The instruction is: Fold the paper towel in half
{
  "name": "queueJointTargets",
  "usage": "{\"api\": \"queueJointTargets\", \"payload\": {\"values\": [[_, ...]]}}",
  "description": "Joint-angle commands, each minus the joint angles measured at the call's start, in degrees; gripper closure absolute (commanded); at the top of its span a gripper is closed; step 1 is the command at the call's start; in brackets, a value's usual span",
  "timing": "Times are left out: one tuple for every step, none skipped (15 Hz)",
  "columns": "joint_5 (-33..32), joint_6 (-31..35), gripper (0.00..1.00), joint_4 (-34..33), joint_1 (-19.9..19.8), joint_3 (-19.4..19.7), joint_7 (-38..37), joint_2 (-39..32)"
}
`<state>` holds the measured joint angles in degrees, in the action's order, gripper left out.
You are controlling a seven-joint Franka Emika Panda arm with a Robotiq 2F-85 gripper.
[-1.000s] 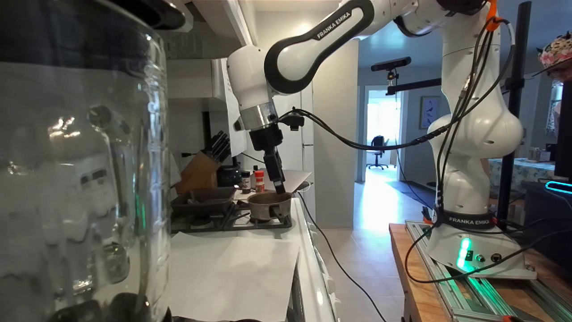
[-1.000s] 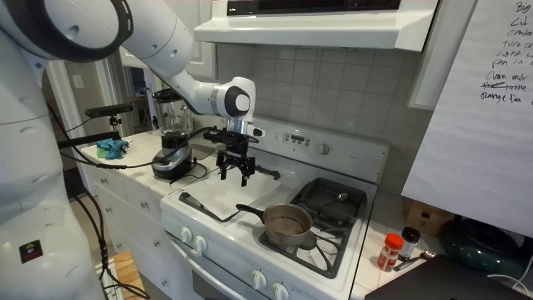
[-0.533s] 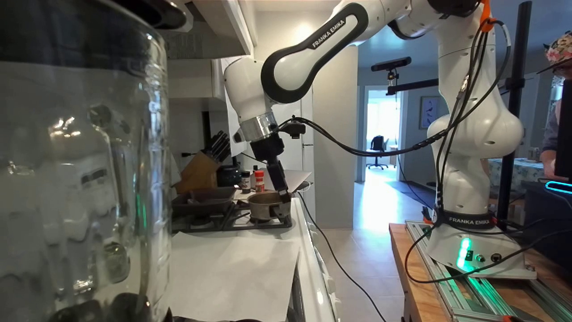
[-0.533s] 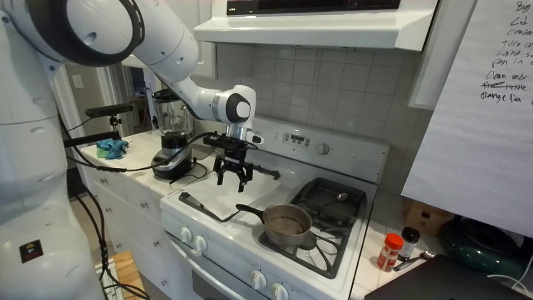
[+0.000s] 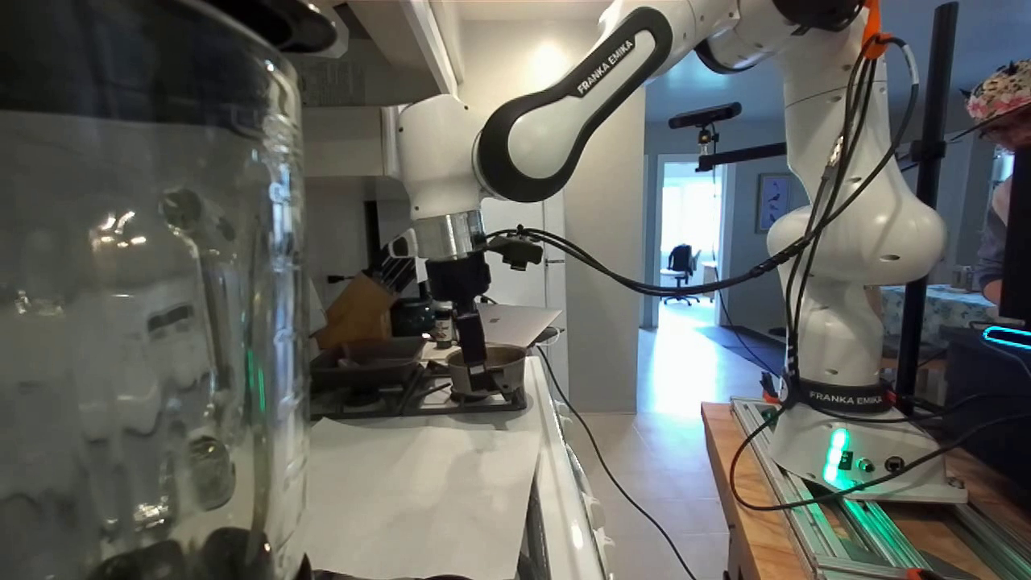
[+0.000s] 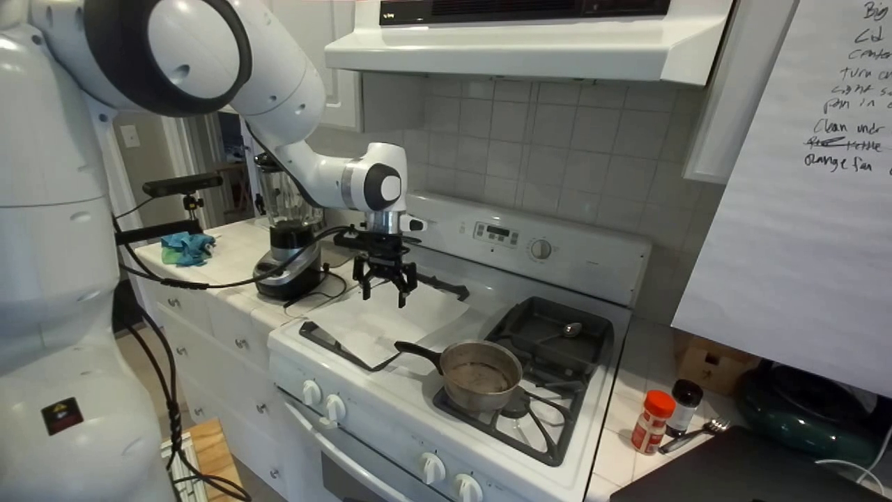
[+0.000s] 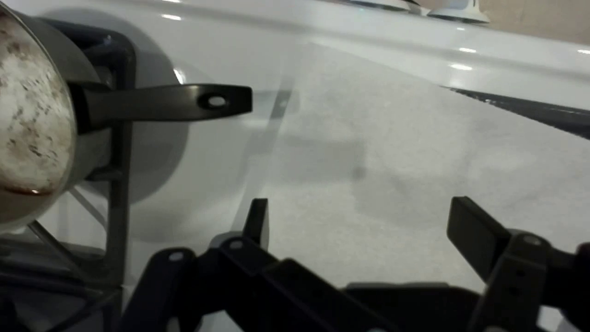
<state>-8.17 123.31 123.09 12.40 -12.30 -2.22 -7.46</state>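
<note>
The paper towel is a thin white sheet (image 5: 419, 491) lying flat and unfolded over the burner grate on the blender side of the stove; it also shows in an exterior view (image 6: 380, 331) and the wrist view (image 7: 405, 138). One of its corners points to the stove's front edge. My gripper (image 6: 384, 298) is open and empty, pointing down above the sheet, apart from it. In the wrist view the gripper (image 7: 362, 216) spans the sheet, with the left finger near the sheet's edge on the pan side. The gripper (image 5: 481, 383) is near upright in an exterior view.
A saucepan (image 6: 481, 376) stands on the front burner, its handle pointing toward the sheet. A dark baking pan (image 6: 557, 335) with a spoon sits behind it. A blender (image 6: 289, 237) stands on the counter beside the stove. A range hood (image 6: 529, 49) hangs above.
My gripper has come down, then shifted toward the stove's back panel and turned more upright. It has stayed open. The paper towel has not moved.
</note>
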Motion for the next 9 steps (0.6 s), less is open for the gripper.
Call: {"api": "queueJointTargets", "payload": {"values": [[0.50, 2.75, 0.00, 1.10, 1.06, -1.33, 6.68, -0.39], [0.43, 2.61, 0.00, 1.07, 1.21, -1.57, 8.20, -0.80], [0.38, 2.26, 0.00, 1.37, 1.24, -1.83, 10.51, -0.94], [1.24, 1.98, 0.00, 1.63, 1.08, -2.13, 13.80, -1.13], [1.10, 1.85, 0.00, 2.09, 0.96, -2.36, 17.25, -1.21], [0.33, 1.67, 0.00, 2.58, 0.98, -2.45, 19.75, -1.03], [0.68, 2.90, 0.00, 3.51, 0.88, -2.70, 22.90, -0.52], [-0.04, 4.03, 0.00, 4.32, 0.94, -2.79, 25.34, -0.25], [-1.80, 6.69, 0.00, 5.46, 1.17, -2.72, 26.46, -0.11]]}}
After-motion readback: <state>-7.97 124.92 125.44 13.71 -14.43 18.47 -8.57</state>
